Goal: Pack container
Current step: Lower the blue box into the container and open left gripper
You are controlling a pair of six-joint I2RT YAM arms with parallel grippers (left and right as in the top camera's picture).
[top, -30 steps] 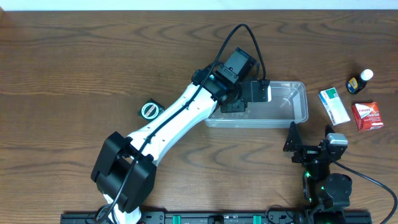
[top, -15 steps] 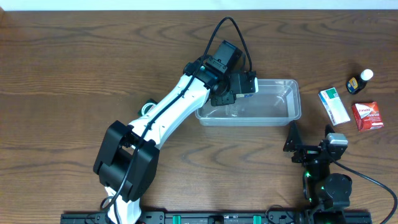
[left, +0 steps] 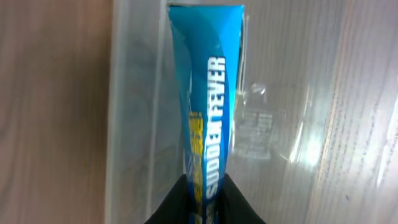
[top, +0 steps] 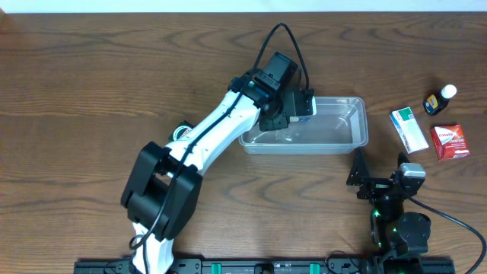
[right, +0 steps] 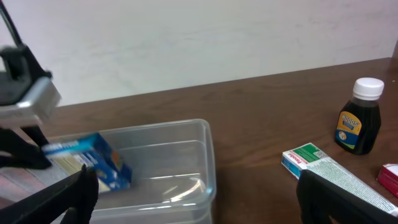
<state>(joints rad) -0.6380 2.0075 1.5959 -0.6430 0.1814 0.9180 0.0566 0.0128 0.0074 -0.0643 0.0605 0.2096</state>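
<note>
The clear container (top: pixel 351 135) is sitting on the wooden counter (top: pixel 91 76), a little right of the middle, with its long sides running left to right. The left arm is reaching across to it from the near left, and the left claw (left: pixel 203 200) is gripping a narrow blue box (left: pixel 208 106) by one end, its dark fingers (left: pixel 177 208) pressing in on either side of the printed face. The box is pointing into the left end of the container, just beside the back wall. It seems to be hanging slightly above the floor of the container, though the wrist view is too blurred to be sure they are apart. The right claw (top: pixel 358 171) is resting near the front edge of the counter, close to the container's front right corner, with its fingers spread wide and nothing between them. To the right of the container, a green-and-white box (top: pixel 409 129), a red box (top: pixel 449 142) and a small dark bottle (top: pixel 440 99) with a white cap are lying close together on the counter.
</note>
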